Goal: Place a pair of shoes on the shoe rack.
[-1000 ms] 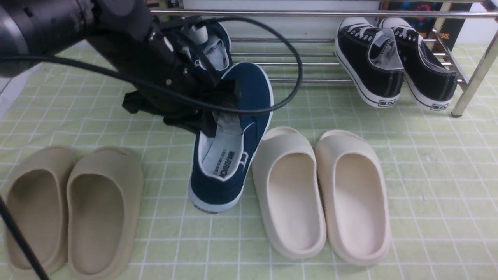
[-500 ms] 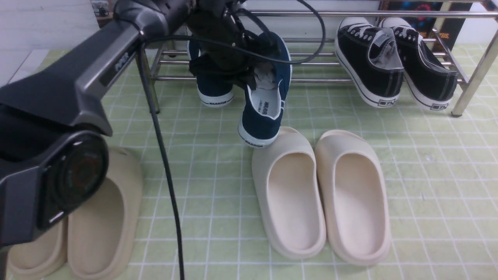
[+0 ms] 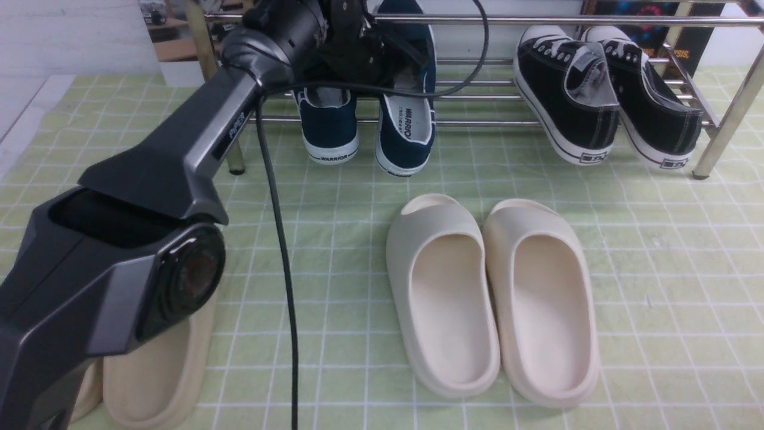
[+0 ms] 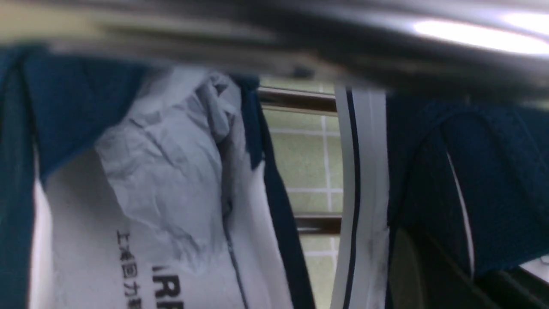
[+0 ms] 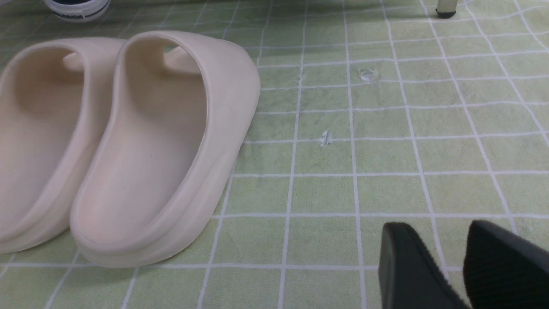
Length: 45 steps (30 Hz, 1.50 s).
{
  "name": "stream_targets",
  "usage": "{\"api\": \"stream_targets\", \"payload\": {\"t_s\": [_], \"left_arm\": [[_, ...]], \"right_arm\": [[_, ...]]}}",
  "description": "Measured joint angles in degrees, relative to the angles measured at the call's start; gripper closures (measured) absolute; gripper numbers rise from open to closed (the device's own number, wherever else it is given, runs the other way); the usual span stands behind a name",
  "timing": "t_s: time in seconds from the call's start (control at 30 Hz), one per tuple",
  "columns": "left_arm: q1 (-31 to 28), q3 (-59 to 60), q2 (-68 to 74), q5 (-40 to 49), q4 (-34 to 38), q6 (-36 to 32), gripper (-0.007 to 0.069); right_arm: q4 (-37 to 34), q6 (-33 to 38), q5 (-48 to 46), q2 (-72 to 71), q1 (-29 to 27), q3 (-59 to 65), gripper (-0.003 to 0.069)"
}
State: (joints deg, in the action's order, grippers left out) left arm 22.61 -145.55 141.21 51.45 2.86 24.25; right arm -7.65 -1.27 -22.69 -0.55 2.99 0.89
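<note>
We see the left hand (image 3: 382,63) reaching in at the left part of the shoe rack (image 3: 537,21). It is closed on the upper edge of a navy shoe (image 3: 412,143), as far as the front view shows; the fingers themselves are hidden behind the wrist. That shoe leans toe-up on the lower bars. Its toe is up behind the top bar and its heel hangs over the front bar. We cannot tell if the heel touches the surface (image 3: 656,269).

The other navy shoe (image 3: 329,122) sits just beside it on the left and lies flatter, its white heel facing the camera. In the left wrist view we get a blurred close-up of grey paper stuffing (image 4: 163,171) over a white insole with dark lettering. A white sole edge is close by, and green grid shows between.

The black sneakers (image 3: 573,107) rest on the right part of the rack, heels out, well apart from the navy pair. The cream slides (image 3: 444,286) lie side by side on the surface in front of the rack. A tan slide (image 3: 155,370) sits at the near left, mostly hidden behind the left arm (image 3: 119,257). A black cable (image 3: 280,269) hangs down from that arm.

The right hand (image 5: 439,229) is open and holds nothing. It hangs low over bare green grid near the cream slides and shows only in its own wrist view.
</note>
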Motion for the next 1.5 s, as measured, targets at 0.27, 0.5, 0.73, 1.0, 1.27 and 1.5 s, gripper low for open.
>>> {"api": "stream_targets", "payload": {"t_s": [0.27,0.5,0.73,1.0,1.27,1.5], "left_arm": [[-0.1,-0.3,0.0,-2.5,-0.1,-0.5,0.0368],[0.0,-0.5,-1.1,-0.6,0.2,0.5,0.0266],[0.0,-1.4,-12.6,12.6,0.3,-11.3,0.0471],[-1.3,2.3,-32.2,20.2,-2.9,-17.6,0.0638],[-4.1,29.4,-60.2,16.1,-2.3,-17.6,0.0638],[-5.8,74.2,-86.6,-13.2,-9.8,-6.1,0.0638]], "right_arm": [[0.0,0.0,0.0,0.0,0.0,0.0,0.0419],[0.0,0.0,0.0,0.0,0.0,0.0,0.0419],[0.0,0.0,0.0,0.0,0.0,0.0,0.0419],[0.0,0.0,0.0,0.0,0.0,0.0,0.0419],[0.0,0.0,0.0,0.0,0.0,0.0,0.0419],[0.0,0.0,0.0,0.0,0.0,0.0,0.0419]]}}
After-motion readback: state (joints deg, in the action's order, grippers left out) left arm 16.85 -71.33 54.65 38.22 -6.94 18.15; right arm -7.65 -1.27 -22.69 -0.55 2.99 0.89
